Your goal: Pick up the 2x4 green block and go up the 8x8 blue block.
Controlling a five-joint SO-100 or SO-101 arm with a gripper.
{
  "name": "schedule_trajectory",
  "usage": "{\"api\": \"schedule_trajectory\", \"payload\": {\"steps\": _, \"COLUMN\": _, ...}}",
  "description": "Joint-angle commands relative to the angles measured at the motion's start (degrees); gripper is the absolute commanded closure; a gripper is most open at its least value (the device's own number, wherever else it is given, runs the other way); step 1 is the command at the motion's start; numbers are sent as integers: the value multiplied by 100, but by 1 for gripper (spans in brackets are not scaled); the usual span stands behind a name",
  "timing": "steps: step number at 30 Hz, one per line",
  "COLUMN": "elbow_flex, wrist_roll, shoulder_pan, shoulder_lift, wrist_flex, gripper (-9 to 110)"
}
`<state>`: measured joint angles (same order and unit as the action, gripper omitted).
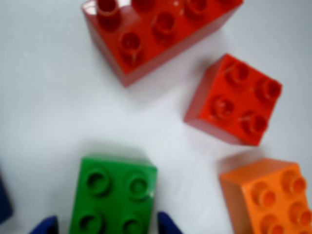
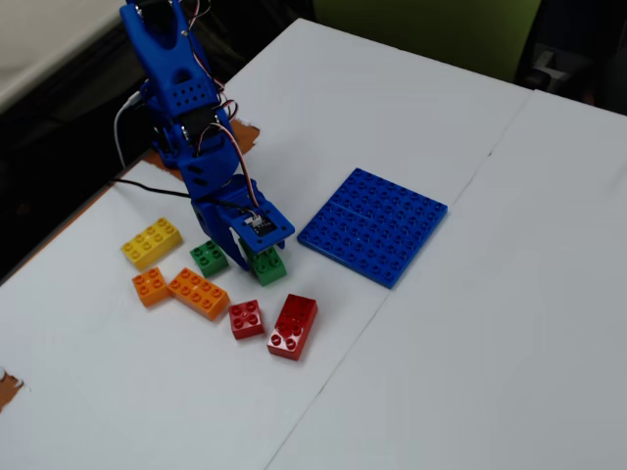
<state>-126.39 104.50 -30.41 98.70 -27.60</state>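
2x4 green block [image 2: 266, 263] sits on the desk [image 2: 470, 323] between the tool [image 1: 108, 225] fingers, left of the 8x8 blue block [image 2: 373, 224]. Tool looks open around it, not yet clamped. Centre fingers on the long sides, squeeze firmly, lift straight, avoiding the small green brick [image 2: 209, 257].

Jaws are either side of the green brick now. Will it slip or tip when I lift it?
The green brick looks like rigid, glossy plastic, so it probably won't deform but might slide on a light squeeze. Its flat sides sit between the gripper jaws, which favours a square hold. It looks small and hollow-studded, so likely light and unlikely to tip.
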Motion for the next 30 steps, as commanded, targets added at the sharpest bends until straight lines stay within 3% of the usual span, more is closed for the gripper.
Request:
{"api": "schedule_trajectory", "payload": {"steps": 1, "elbow_flex": 18, "wrist_roll": -70, "shoulder_pan": 88, "shoulder_lift": 9, "wrist_flex": 123, "gripper": 77}}
{"api": "schedule_trajectory", "payload": {"steps": 8, "elbow_flex": -167, "wrist_roll": -79, "shoulder_pan": 97, "shoulder_lift": 0, "wrist_flex": 352, "gripper": 80}}
{"api": "schedule_trajectory", "payload": {"steps": 12, "elbow_flex": -185, "wrist_roll": -404, "shoulder_pan": 123, "shoulder_lift": 26, "wrist_flex": 396, "gripper": 100}}
{"api": "schedule_trajectory", "payload": {"steps": 17, "elbow_flex": -176, "wrist_roll": -791, "shoulder_pan": 246, "shoulder_lift": 396, "wrist_flex": 211, "gripper": 101}}
{"api": "schedule_trajectory", "payload": {"steps": 23, "elbow_flex": 677, "wrist_roll": -642, "shoulder_pan": 501, "shoulder_lift": 1652, "wrist_flex": -2162, "gripper": 101}}
{"api": "schedule_trajectory", "payload": {"steps": 30, "elbow_flex": 4438, "wrist_roll": -721, "shoulder_pan": 1336, "shoulder_lift": 782, "wrist_flex": -5590, "gripper": 101}}
